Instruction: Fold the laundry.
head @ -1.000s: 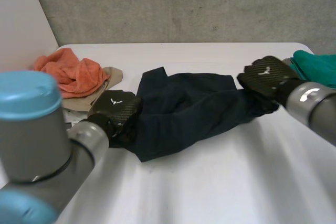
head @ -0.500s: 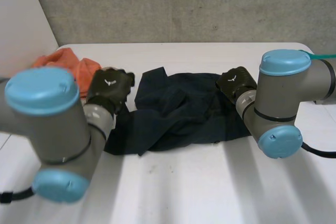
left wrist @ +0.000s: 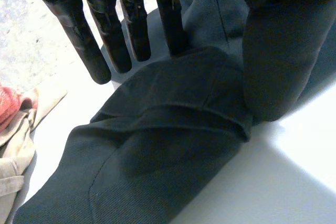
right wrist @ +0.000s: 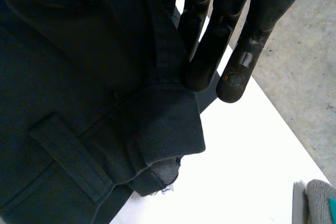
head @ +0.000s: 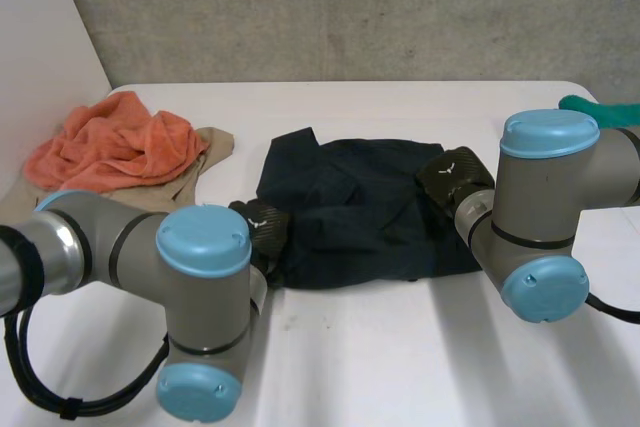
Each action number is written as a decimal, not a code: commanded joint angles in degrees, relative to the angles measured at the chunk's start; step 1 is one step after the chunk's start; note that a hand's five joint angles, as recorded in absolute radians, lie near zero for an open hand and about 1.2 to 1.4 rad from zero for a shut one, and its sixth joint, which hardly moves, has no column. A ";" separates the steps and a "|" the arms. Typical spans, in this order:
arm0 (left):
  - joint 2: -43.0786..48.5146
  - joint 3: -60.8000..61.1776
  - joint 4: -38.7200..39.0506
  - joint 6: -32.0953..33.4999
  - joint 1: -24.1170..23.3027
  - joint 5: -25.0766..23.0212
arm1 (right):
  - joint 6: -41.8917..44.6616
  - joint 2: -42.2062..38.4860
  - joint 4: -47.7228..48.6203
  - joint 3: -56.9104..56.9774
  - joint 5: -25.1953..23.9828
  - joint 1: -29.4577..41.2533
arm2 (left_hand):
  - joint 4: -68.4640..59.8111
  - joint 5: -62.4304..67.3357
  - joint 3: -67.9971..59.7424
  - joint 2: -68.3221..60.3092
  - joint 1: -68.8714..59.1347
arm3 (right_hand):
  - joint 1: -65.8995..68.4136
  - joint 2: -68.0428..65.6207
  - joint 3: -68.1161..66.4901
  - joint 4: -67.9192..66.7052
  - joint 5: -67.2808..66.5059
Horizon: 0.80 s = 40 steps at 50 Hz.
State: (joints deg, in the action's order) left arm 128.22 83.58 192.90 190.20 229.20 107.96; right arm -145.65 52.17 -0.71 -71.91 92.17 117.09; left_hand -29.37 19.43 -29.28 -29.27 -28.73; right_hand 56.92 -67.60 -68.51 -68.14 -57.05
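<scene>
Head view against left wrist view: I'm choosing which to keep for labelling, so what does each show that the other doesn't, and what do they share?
Only the head view: the right hand at the dark garment's right edge, the green cloth at the table's right, and the grey wall. Only the left wrist view: the left hand from its palm side, fingers straight past the garment's edge, thumb beside a stitched fold. Both: the left hand, the dark garment, the beige cloth, some of the orange towel and the white table.
</scene>
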 commanded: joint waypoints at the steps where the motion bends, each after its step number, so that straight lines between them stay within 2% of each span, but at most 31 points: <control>1: 0.89 -2.28 1.95 0.17 0.90 -0.12 | -0.17 1.09 0.10 -1.92 -0.06 -0.02 | -11.27 11.21 -11.35 -11.36 -11.91 | 23.08 -12.40 -11.49 -11.86 -12.95; 10: 0.19 -1.23 3.45 0.79 1.78 -0.12 | -0.08 1.44 0.01 -2.36 -0.42 -0.37 | -26.25 26.19 -26.34 -26.34 -26.89 | 23.08 -12.40 -11.49 -11.86 -12.95; 22: -3.32 0.53 2.40 0.96 2.74 -0.73 | 0.45 4.34 -0.34 -4.12 -0.59 -0.54 | -31.81 31.75 -31.90 -31.90 -32.45 | 23.08 -12.40 -11.49 -11.86 -12.95; 30: -10.96 3.43 0.82 3.42 3.45 -0.99 | 1.50 9.34 -2.09 -7.10 -1.46 -1.16 | -46.26 46.20 -46.34 -46.35 -46.90 | 23.08 -12.40 -11.49 -11.86 -12.95; 31: -13.41 4.22 0.29 4.12 3.53 -1.26 | 1.85 10.22 -2.71 -7.46 -1.99 -1.42 | -50.59 50.53 -50.68 -50.68 -51.23 | 23.08 -12.40 -11.49 -11.86 -12.95; 37: -22.74 7.82 -6.82 7.90 3.53 -4.68 | 5.02 18.65 -12.01 -10.18 -7.26 -3.79 | -50.63 50.57 -50.72 -50.73 -51.27 | 23.08 -12.40 -11.49 -11.86 -12.95; 40: -29.67 11.50 -16.55 10.53 3.27 -7.05 | 8.78 24.88 -23.32 -12.20 -11.30 -5.81 | -50.63 50.57 -50.72 -50.73 -51.27 | 23.08 -12.40 -11.49 -11.86 -12.95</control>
State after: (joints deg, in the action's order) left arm 109.99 89.67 189.44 196.28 232.76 104.93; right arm -142.10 66.88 -8.33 -80.84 87.43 114.43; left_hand -68.49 56.12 -67.64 -68.18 -64.85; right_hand 56.92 -67.88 -68.78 -68.14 -57.07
